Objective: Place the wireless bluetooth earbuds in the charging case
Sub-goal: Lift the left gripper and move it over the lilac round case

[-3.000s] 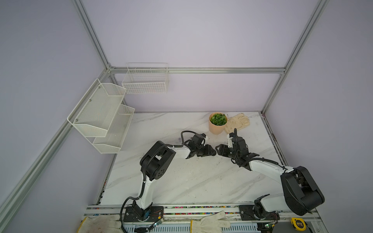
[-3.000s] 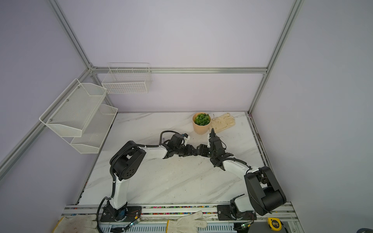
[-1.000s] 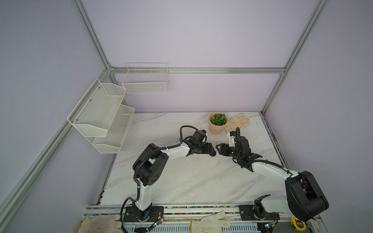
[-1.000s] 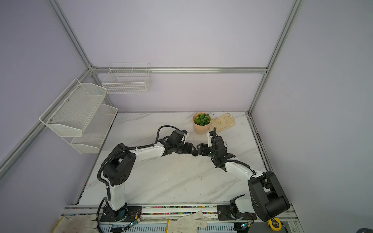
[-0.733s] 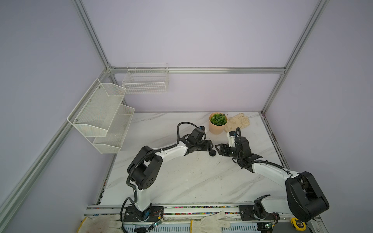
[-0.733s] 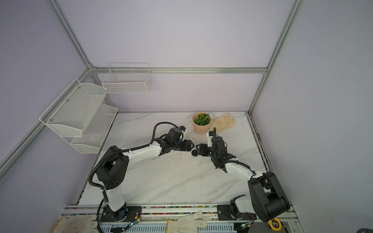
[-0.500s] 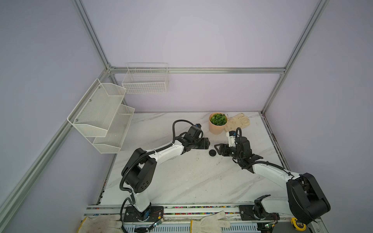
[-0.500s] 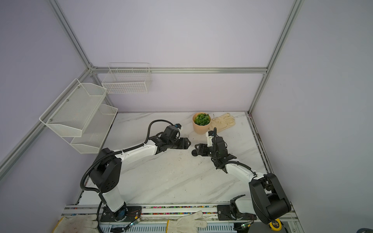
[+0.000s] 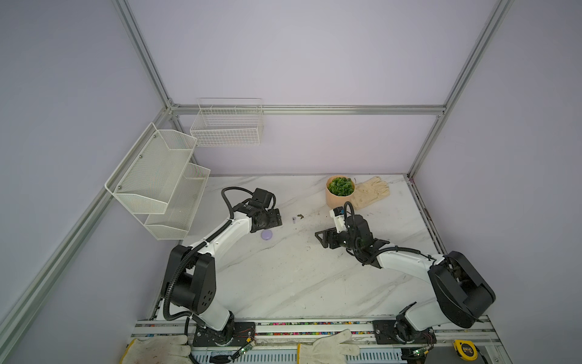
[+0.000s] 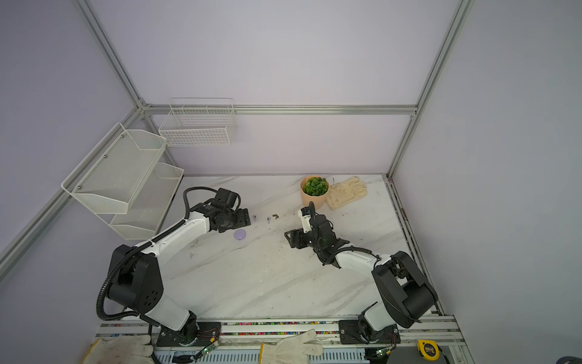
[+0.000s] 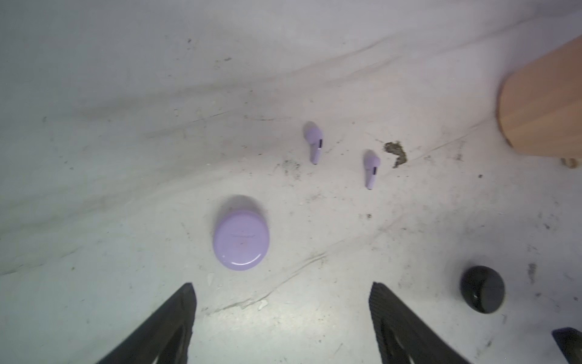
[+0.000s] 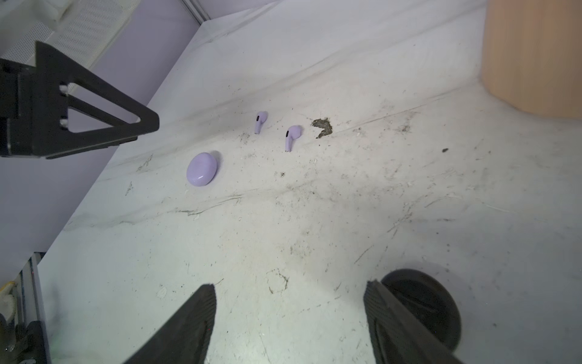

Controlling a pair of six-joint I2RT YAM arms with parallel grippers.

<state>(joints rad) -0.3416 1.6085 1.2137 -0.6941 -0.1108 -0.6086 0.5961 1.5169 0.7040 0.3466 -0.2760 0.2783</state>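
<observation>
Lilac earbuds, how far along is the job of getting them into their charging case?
Done: nothing visible for the lilac set; the black case lies shut, its contents unseen. In hand: nothing, the left gripper and right gripper show open, empty jaws. Left: both lilac earbuds lie loose on the table near the closed lilac case, which needs opening first.

The black case point(image 12: 425, 299) sits partly hidden behind one finger point(image 12: 390, 327) of the right gripper point(image 12: 289, 283).
</observation>
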